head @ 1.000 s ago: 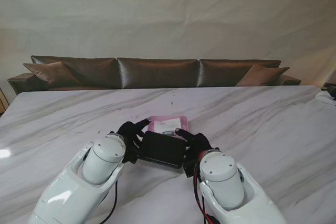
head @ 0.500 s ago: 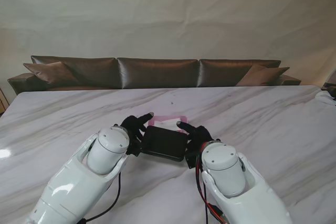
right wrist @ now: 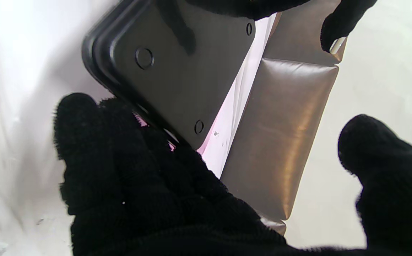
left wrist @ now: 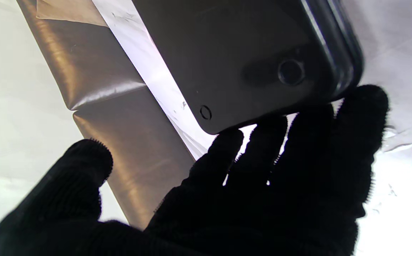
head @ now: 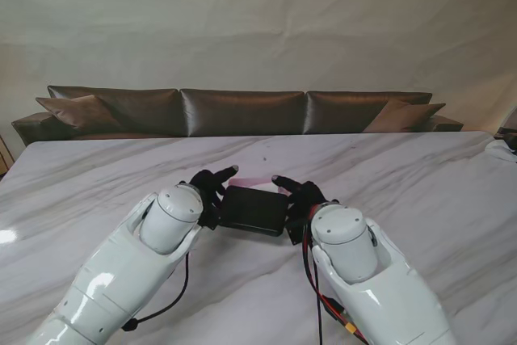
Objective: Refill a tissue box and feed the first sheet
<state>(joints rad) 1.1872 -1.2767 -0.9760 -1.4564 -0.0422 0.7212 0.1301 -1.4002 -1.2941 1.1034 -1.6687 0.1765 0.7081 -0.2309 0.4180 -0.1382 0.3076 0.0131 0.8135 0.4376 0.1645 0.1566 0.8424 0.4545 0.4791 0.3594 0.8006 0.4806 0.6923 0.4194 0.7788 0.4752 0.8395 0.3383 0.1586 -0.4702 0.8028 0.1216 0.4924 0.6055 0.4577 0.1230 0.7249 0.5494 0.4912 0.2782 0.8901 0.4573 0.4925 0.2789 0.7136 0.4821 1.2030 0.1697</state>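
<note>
Between my two gloved hands is a black tissue box, its flat underside with round feet facing up. My left hand presses its fingers against the box's left end, thumb spread apart. At the right end my right hand does the same with its fingers. A pink tissue pack lies on the table under the box; only its far edge shows, as a pink strip in the right wrist view.
The white marble table stretches wide on both sides. A brown leather sofa runs along its far edge. A small white object sits at the far right edge.
Both hands have carried the black box away from me, over the pink pack, so that far less of the pack shows now.
</note>
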